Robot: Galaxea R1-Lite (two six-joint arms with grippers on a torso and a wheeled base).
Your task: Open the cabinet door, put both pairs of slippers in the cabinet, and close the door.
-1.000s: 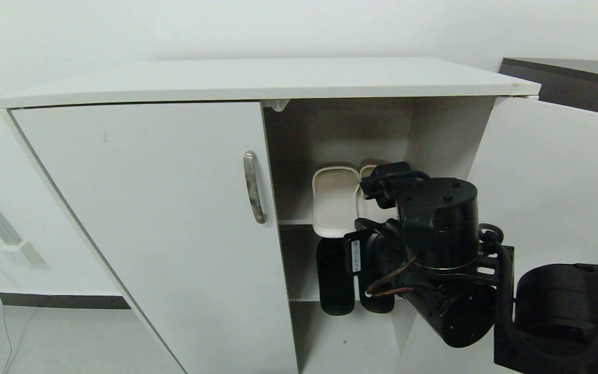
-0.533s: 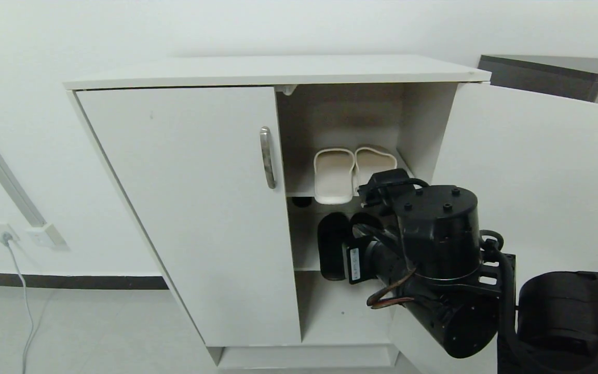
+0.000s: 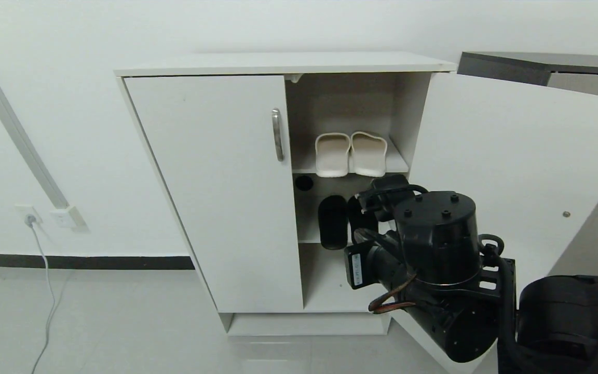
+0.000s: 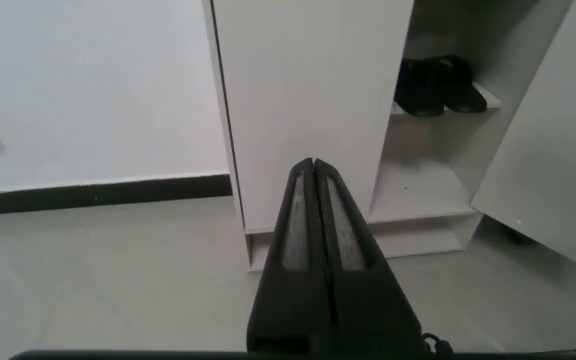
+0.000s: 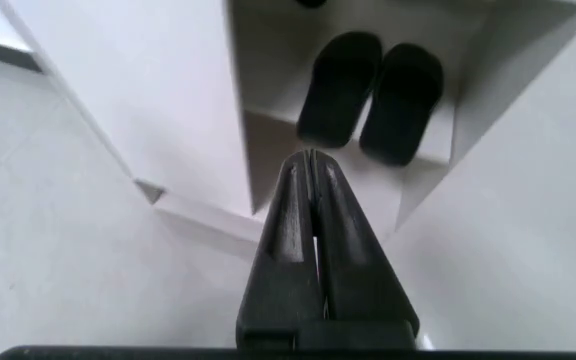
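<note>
A white wall (image 3: 70, 104) and pale floor (image 3: 96, 322) take up the left of the head view, with a dark baseboard (image 3: 70, 261) and a socket (image 3: 29, 218) at lower left. The cabinet (image 3: 283, 62) stands at centre, its left door (image 3: 216, 187) closed and its right door (image 3: 512, 171) swung open toward the right edge. White slippers (image 3: 350, 153) sit side by side on the upper shelf (image 3: 397, 165), and black slippers (image 3: 333, 222) on the middle shelf (image 3: 307, 240). The left gripper (image 4: 313, 165) has its fingers pressed together and empty, over the floor and well apart from the black slippers. The right gripper (image 5: 311, 155) is likewise closed on nothing, near the black slippers but not touching them.
</note>
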